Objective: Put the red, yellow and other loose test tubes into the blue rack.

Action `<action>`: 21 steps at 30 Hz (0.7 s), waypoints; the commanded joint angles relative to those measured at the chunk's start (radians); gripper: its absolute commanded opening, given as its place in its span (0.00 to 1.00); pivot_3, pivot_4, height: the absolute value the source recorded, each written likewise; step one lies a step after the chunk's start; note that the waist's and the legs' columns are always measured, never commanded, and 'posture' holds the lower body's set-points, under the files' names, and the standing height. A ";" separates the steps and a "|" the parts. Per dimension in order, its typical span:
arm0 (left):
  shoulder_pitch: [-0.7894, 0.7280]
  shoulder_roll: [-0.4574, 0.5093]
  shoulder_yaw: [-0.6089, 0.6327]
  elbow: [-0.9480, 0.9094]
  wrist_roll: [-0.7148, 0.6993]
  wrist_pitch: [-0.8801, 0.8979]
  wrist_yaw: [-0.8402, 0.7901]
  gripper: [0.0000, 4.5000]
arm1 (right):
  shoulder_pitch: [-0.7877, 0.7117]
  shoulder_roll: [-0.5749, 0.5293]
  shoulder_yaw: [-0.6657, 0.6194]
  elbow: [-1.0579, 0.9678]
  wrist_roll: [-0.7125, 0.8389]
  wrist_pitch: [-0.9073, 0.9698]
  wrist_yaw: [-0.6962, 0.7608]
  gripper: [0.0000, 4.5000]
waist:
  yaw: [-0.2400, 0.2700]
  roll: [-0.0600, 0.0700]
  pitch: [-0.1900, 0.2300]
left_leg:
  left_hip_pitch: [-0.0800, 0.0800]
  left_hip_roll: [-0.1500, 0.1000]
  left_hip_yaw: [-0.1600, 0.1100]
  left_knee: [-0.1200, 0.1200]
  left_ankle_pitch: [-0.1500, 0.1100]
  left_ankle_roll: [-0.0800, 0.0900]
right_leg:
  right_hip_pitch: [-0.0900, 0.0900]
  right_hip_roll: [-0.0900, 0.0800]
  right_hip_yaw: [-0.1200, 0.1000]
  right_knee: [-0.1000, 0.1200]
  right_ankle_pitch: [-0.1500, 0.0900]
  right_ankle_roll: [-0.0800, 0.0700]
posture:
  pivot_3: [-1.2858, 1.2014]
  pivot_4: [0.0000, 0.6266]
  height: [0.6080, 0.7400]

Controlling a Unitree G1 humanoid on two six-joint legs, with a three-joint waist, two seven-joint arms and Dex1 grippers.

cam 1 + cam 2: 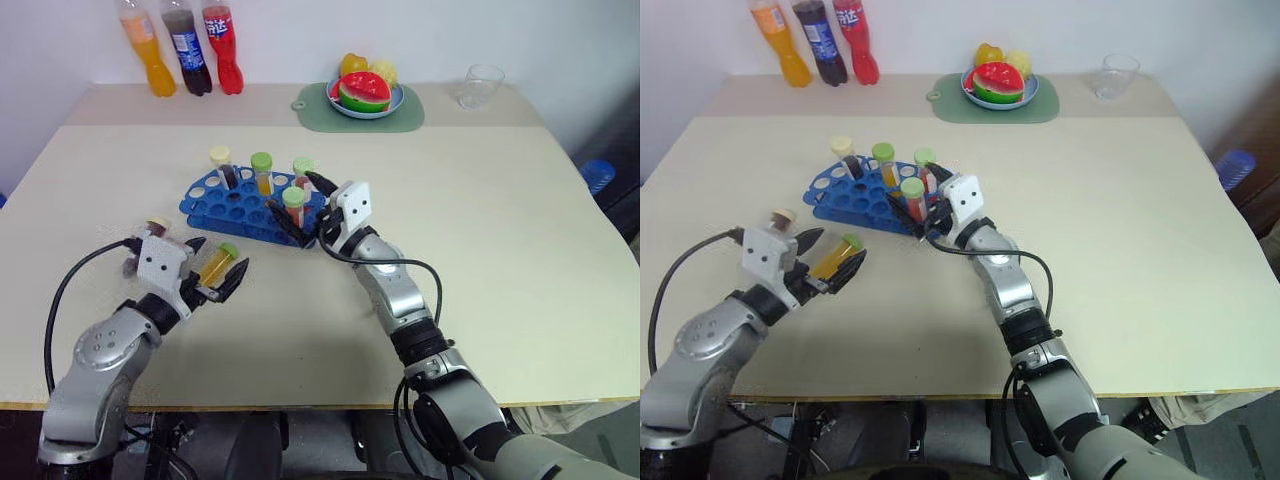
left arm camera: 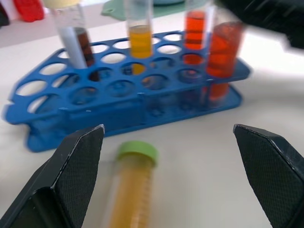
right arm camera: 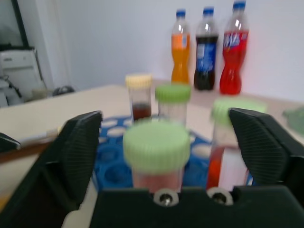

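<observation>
The blue rack (image 1: pixel 232 208) stands on the table left of centre. In it stand a dark tube with a cream cap (image 1: pixel 222 165), a yellow tube (image 1: pixel 262 173) and two red tubes (image 1: pixel 302 172), all three green-capped. My right gripper (image 1: pixel 301 206) is open, its fingers on either side of the nearest red tube (image 3: pixel 156 152), which stands in the rack's front row. A yellow tube with a green cap (image 1: pixel 219 264) lies on the table in front of the rack, between the wide-open fingers of my left gripper (image 1: pixel 215 263). A cream cap of another loose tube (image 1: pixel 158 225) peeks from behind the left wrist.
Three drink bottles (image 1: pixel 190 45) stand at the table's back left. A plate of fruit (image 1: pixel 365 92) on a green mat and a clear cup (image 1: pixel 483 85) are at the back right. A blue object (image 1: pixel 597 175) lies on the floor beyond the right edge.
</observation>
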 commanded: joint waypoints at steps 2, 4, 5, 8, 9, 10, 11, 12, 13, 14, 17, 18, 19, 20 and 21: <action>-0.208 0.152 0.034 -0.067 -0.128 0.360 0.016 1.00 | 0.008 -0.081 -0.033 -0.156 0.044 0.062 0.061 0.99 | -0.002 0.000 0.000 | -0.001 0.000 -0.001 0.000 0.000 0.000 | 0.000 0.000 -0.001 0.000 0.000 0.000 | 0.52 0.24 0.95; -0.292 0.238 0.007 -0.056 -0.155 0.552 0.019 1.00 | 0.018 -0.133 -0.038 -0.205 0.067 0.105 0.107 0.99 | -0.004 0.000 0.000 | 0.000 0.000 -0.001 0.000 0.000 0.000 | 0.000 0.000 -0.001 0.000 0.000 0.000 | 0.52 0.24 0.95; -0.327 0.273 -0.008 -0.046 -0.171 0.633 0.011 1.00 | 0.022 -0.158 -0.039 -0.227 0.080 0.127 0.130 0.99 | -0.006 0.000 0.000 | -0.001 0.000 -0.001 0.000 0.000 0.000 | 0.000 0.000 -0.001 -0.001 0.000 0.000 | 0.52 0.24 0.95; -0.461 0.483 -0.210 -0.003 -0.169 0.822 -0.060 1.00 | 0.043 -0.281 -0.022 -0.308 0.116 0.215 0.267 0.99 | -0.017 0.000 0.001 | 0.000 0.000 -0.001 -0.001 0.000 0.000 | 0.000 0.002 0.000 -0.001 0.000 0.000 | 0.52 0.24 0.95; -0.514 0.506 -0.260 0.028 -0.179 0.853 -0.089 1.00 | 0.063 -0.340 -0.005 -0.353 0.137 0.253 0.343 0.99 | -0.020 0.001 0.002 | 0.000 0.000 -0.002 -0.002 0.000 0.000 | 0.000 0.002 0.000 -0.001 0.000 0.000 | 0.52 0.24 0.95; -0.554 0.510 -0.289 0.052 -0.188 0.873 -0.109 1.00 | 0.077 -0.378 0.006 -0.385 0.151 0.281 0.392 0.99 | -0.018 0.001 0.002 | 0.001 -0.001 -0.001 -0.002 0.000 0.000 | 0.000 0.001 0.000 -0.001 0.000 0.000 | 0.52 0.24 0.95; -0.594 0.510 -0.318 0.082 -0.188 0.882 -0.126 1.00 | 0.092 -0.418 0.020 -0.421 0.164 0.306 0.441 0.99 | -0.018 0.001 0.002 | 0.000 -0.001 -0.001 -0.002 0.000 0.000 | 0.001 0.001 0.000 -0.001 0.000 0.000 | 0.52 0.24 0.95; -0.634 0.507 -0.350 0.117 -0.181 0.886 -0.138 1.00 | 0.107 -0.459 0.033 -0.458 0.181 0.336 0.488 0.99 | -0.018 0.001 0.002 | 0.001 -0.001 -0.001 -0.002 0.000 0.000 | 0.001 0.001 0.000 -0.001 0.000 0.000 | 0.52 0.24 0.95; -0.673 0.505 -0.390 0.156 -0.164 0.879 -0.148 1.00 | 0.123 -0.499 0.042 -0.495 0.196 0.366 0.531 0.99 | -0.017 0.001 0.002 | 0.001 -0.001 -0.001 -0.001 0.000 0.000 | 0.001 0.001 0.000 -0.001 0.000 0.000 | 0.52 0.24 0.95; -0.714 0.507 -0.451 0.200 -0.138 0.856 -0.169 1.00 | 0.136 -0.531 0.047 -0.532 0.207 0.390 0.558 0.99 | -0.019 0.001 0.002 | 0.000 -0.001 -0.001 -0.001 0.000 0.000 | 0.001 0.002 0.000 -0.001 0.000 0.000 | 0.52 0.24 0.95; -0.798 0.492 -0.573 0.314 -0.093 0.815 -0.218 1.00 | 0.155 -0.566 0.053 -0.600 0.226 0.440 0.573 0.99 | -0.024 0.001 0.002 | 0.001 0.000 -0.001 0.000 0.000 0.000 | 0.001 0.002 0.000 -0.001 0.000 0.000 | 0.52 0.24 0.95; -0.813 0.487 -0.597 0.338 -0.082 0.806 -0.230 1.00 | 0.158 -0.568 0.054 -0.611 0.227 0.445 0.573 0.99 | -0.025 0.001 0.002 | 0.001 0.000 -0.001 0.000 0.000 0.000 | 0.001 0.002 0.000 -0.001 0.000 0.000 | 0.52 0.24 0.95; -0.825 0.483 -0.620 0.359 -0.066 0.793 -0.240 1.00 | 0.160 -0.567 0.055 -0.619 0.225 0.449 0.570 0.99 | -0.025 0.001 0.002 | 0.001 0.000 -0.001 0.000 0.000 0.000 | 0.001 0.002 0.000 -0.001 0.000 0.000 | 0.52 0.24 0.95; -0.834 0.478 -0.642 0.381 -0.049 0.779 -0.249 1.00 | 0.162 -0.564 0.055 -0.625 0.222 0.454 0.564 0.99 | -0.024 0.001 0.002 | 0.001 0.000 -0.001 0.000 0.000 0.000 | 0.001 0.002 0.000 0.000 0.000 0.000 | 0.52 0.24 0.95; -0.841 0.469 -0.663 0.403 -0.037 0.766 -0.262 1.00 | 0.166 -0.560 0.055 -0.630 0.219 0.458 0.556 0.99 | -0.023 0.001 0.002 | 0.000 0.000 -0.001 0.000 0.000 0.000 | 0.001 0.002 0.000 -0.001 0.000 0.000 | 0.52 0.24 0.95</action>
